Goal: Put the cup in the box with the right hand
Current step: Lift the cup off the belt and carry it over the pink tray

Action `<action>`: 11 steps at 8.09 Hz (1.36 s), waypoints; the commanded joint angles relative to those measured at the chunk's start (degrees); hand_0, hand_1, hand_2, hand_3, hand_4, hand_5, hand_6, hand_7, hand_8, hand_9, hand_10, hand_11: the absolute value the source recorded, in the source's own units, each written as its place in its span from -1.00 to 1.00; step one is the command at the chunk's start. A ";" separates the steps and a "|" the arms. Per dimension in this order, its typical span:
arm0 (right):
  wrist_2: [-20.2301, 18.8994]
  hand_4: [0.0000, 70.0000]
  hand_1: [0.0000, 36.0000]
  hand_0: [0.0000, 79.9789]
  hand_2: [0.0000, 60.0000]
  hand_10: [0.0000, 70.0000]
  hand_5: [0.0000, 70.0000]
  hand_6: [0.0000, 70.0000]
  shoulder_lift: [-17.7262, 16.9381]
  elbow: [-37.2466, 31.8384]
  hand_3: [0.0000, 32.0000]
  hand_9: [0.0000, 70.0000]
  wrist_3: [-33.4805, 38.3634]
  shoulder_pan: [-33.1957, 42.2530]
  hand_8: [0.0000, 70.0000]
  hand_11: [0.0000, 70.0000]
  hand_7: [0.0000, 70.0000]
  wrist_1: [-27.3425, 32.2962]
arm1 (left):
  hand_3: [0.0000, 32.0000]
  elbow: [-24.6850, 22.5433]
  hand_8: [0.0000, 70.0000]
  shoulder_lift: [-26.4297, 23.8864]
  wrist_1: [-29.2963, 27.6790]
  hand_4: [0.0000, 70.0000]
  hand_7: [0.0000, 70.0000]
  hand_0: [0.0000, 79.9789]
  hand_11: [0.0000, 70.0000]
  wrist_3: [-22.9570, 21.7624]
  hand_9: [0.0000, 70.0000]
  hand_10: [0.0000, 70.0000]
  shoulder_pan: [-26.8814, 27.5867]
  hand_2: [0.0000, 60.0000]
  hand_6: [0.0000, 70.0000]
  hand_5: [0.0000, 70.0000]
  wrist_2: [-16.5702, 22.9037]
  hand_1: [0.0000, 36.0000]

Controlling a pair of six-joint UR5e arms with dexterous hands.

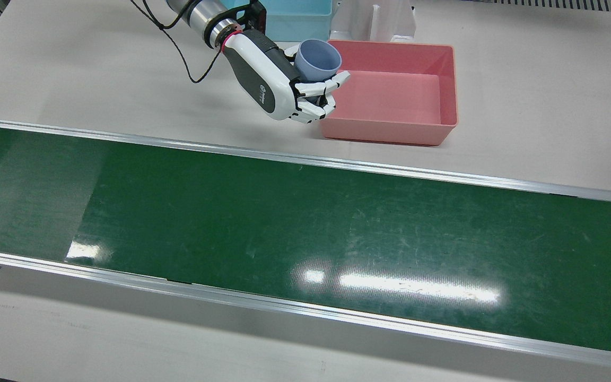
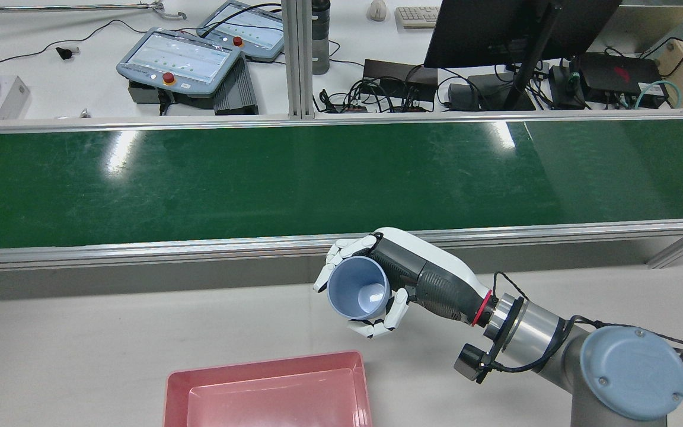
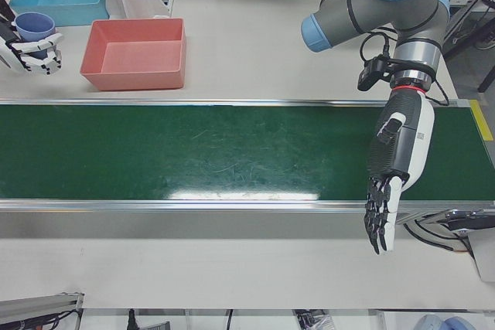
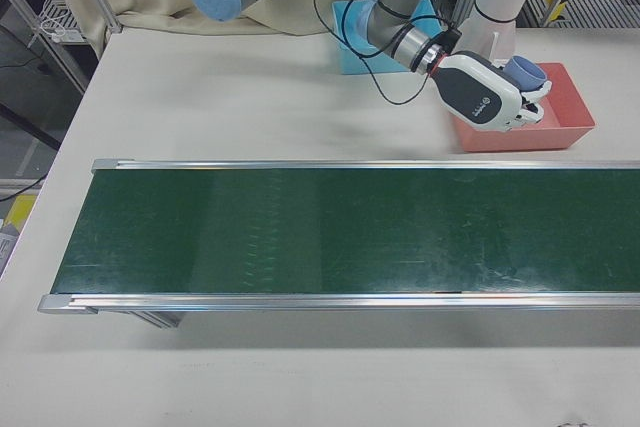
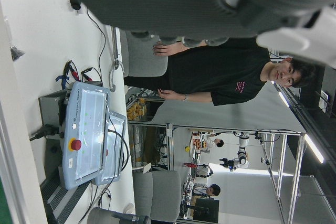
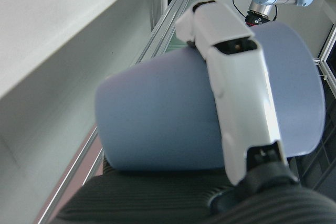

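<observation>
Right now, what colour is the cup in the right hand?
Pale blue cup, clearest in the rear view.

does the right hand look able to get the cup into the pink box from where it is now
Probably yes. The right hand holds the blue cup in the air right beside the pink box, near its rim. The box is open-topped and empty, and nothing shows between them.
</observation>
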 commanded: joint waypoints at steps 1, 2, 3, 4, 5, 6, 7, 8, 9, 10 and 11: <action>12.04 0.93 1.00 1.00 1.00 0.18 -0.36 0.00 2.26 -0.24 -1.00 1.00 -2.88 -9.63 0.67 0.75 1.00 0.17 | -1.00 -0.04 -1.00 0.00 0.09 -1.00 -1.00 -1.00 -1.00 0.00 -1.00 -1.00 0.06 -1.00 -1.00 -1.00 0.00 -1.00; 15.29 0.91 1.00 1.00 1.00 0.20 -0.35 0.00 2.35 -0.59 -1.00 1.00 -4.56 -12.09 0.70 0.78 1.00 2.52 | -1.00 -0.04 -1.00 0.00 0.00 -1.00 -1.00 -1.00 -1.00 0.00 -1.00 -1.00 0.06 -1.00 -1.00 -1.00 0.00 -1.00; 18.62 0.79 1.00 1.00 1.00 0.18 -0.35 -0.03 2.61 -2.42 -1.00 1.00 -5.70 -13.85 0.66 0.75 1.00 6.37 | -1.00 -0.04 -1.00 0.00 0.00 -1.00 -1.00 -1.00 -1.00 0.00 -1.00 -1.00 -0.02 -1.00 -1.00 -1.00 0.00 -1.00; 20.40 0.66 1.00 1.00 1.00 0.14 -0.35 -0.07 2.96 -4.96 -1.00 1.00 -6.15 -14.65 0.61 0.70 1.00 9.63 | -1.00 -0.04 -1.00 0.00 0.00 -1.00 -1.00 -1.00 -1.00 0.00 -1.00 -1.00 -0.03 -1.00 -1.00 -1.00 0.00 -1.00; 20.50 0.73 1.00 1.00 1.00 0.13 -0.35 -0.09 3.14 -6.21 -1.00 1.00 -6.24 -15.01 0.59 0.68 1.00 10.36 | -1.00 -0.04 -1.00 0.00 0.00 -1.00 -1.00 -1.00 -1.00 0.00 -1.00 -1.00 -0.03 -1.00 -1.00 -1.00 0.00 -1.00; 20.50 0.72 1.00 1.00 1.00 0.08 -0.36 -0.10 2.88 -6.31 -1.00 1.00 -6.24 -15.53 0.54 0.62 1.00 10.37 | -1.00 -0.04 -1.00 0.00 0.00 -1.00 -1.00 -1.00 -1.00 0.00 -1.00 -1.00 -0.03 -1.00 -1.00 -1.00 0.00 -1.00; 20.42 0.61 1.00 1.00 1.00 0.00 -0.37 -0.13 2.79 -6.31 -1.00 1.00 -6.24 -16.32 0.47 0.52 1.00 10.37 | -1.00 -0.04 -1.00 0.00 0.00 -1.00 -1.00 -1.00 -1.00 0.00 -1.00 -1.00 -0.03 -1.00 -1.00 -1.00 0.00 -1.00; 20.33 0.27 1.00 1.00 1.00 -0.14 -0.39 -0.23 2.35 -6.31 -1.00 1.00 -6.24 -16.76 0.32 0.35 1.00 10.19 | -1.00 -0.04 -1.00 0.00 0.00 -1.00 -1.00 -1.00 -1.00 0.00 -1.00 -1.00 -0.03 -1.00 -1.00 -1.00 0.00 -1.00; 20.33 0.06 1.00 1.00 1.00 -0.34 -0.45 -0.37 2.26 -6.22 -1.00 0.66 -6.33 -17.29 0.08 0.08 0.99 10.10 | -1.00 -0.04 -1.00 0.00 0.00 -1.00 -1.00 -1.00 -1.00 0.00 -1.00 -1.00 -0.03 -1.00 -1.00 -1.00 0.00 -1.00; 20.42 -0.30 0.30 1.00 -1.00 -0.64 -0.66 -0.66 2.35 -6.22 -1.00 -0.26 -6.68 -18.08 -0.58 -0.39 0.03 10.19 | -1.00 -0.04 -1.00 0.00 0.00 -1.00 -1.00 -1.00 -1.00 0.00 -1.00 -1.00 -0.03 -1.00 -1.00 -1.00 0.00 -1.00; 20.42 -0.44 -0.40 0.93 -1.00 -0.74 -0.78 -0.83 2.35 -6.22 -1.00 -0.76 -7.29 -18.26 -0.88 -0.56 -0.66 10.10 | -1.00 -0.04 -1.00 0.00 0.00 -1.00 -1.00 -1.00 -1.00 0.00 -1.00 -1.00 -0.03 -1.00 -1.00 -1.00 0.00 -1.00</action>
